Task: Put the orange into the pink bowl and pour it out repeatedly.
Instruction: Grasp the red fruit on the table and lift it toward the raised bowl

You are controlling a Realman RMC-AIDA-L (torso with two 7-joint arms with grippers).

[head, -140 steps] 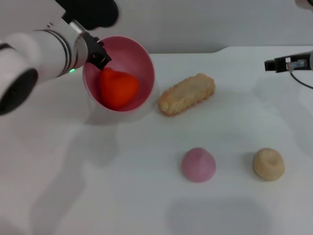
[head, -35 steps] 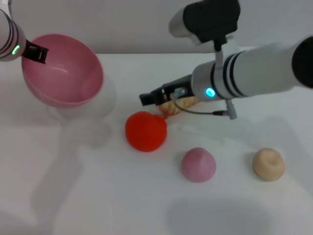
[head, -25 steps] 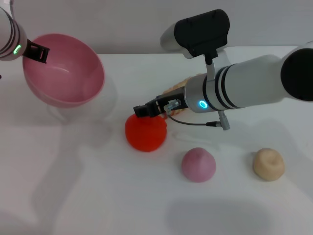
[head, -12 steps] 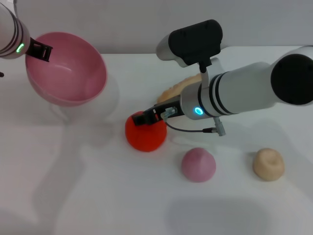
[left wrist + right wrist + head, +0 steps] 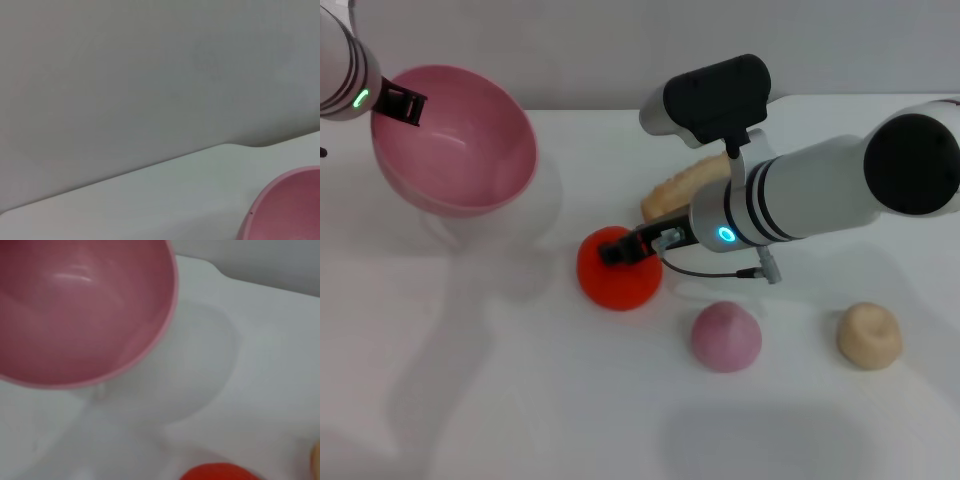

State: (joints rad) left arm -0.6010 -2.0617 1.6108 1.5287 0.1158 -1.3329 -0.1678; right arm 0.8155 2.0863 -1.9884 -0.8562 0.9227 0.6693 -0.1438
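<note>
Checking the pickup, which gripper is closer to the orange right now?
Right. The right gripper sits on the orange; the left gripper holds the pink bowl, far off.

Setting is a bare robot test station, lab-like rather than domestic. A plain white table (image 5: 520, 400) fills the frame, backed by a blank grey wall (image 5: 150, 75) along the top. Toy foods, a pink lump (image 5: 726, 337) and a beige lump (image 5: 869, 335), lie at lower right.
</note>
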